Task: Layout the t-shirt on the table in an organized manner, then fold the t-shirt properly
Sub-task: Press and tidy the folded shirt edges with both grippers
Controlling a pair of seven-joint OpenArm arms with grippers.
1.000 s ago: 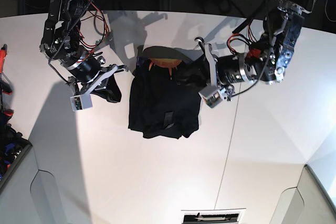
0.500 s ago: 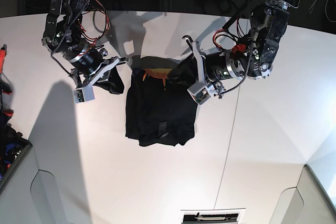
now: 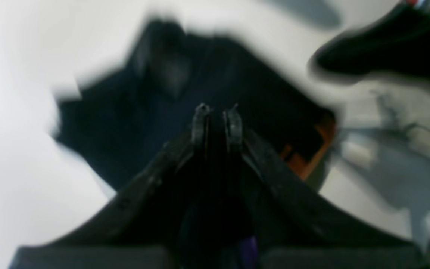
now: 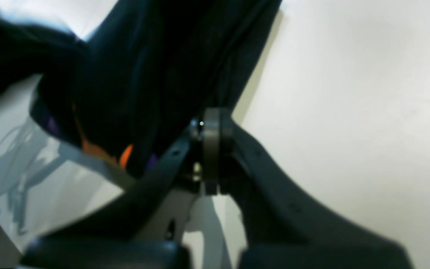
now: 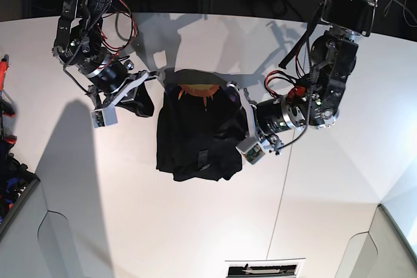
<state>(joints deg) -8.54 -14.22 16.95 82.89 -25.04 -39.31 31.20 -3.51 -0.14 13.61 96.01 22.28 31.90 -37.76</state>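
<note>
**Inspector A:** Starting at the fingers: the left gripper (image 3: 217, 112) shows both tips drawn close together with dark cloth behind them. In the base view it sits at the right edge of the t-shirt (image 5: 199, 131), closed above the shirt, holding no fabric.

**Inspector B:** And the right gripper (image 4: 211, 123)?

**Inspector A:** Its jaws are fully closed. Black cloth hangs right beside the tips, and in the base view the dark shape at that gripper on the left is its own black fingers. I judge it is holding nothing, though the tips are blurred.

**Inspector B:** Why grippers on both sides?

**Inspector A:** Likely to spread the garment across its width before folding. The orange collar band (image 5: 195, 90) lies at the far end, the hem nearer.

**Inspector B:** Where does the shirt stand?

**Inspector A:** Mid-table (image 5: 130, 213), far half, body bunched narrow and rumpled. Layout is not finished; folding is not begun.
</note>
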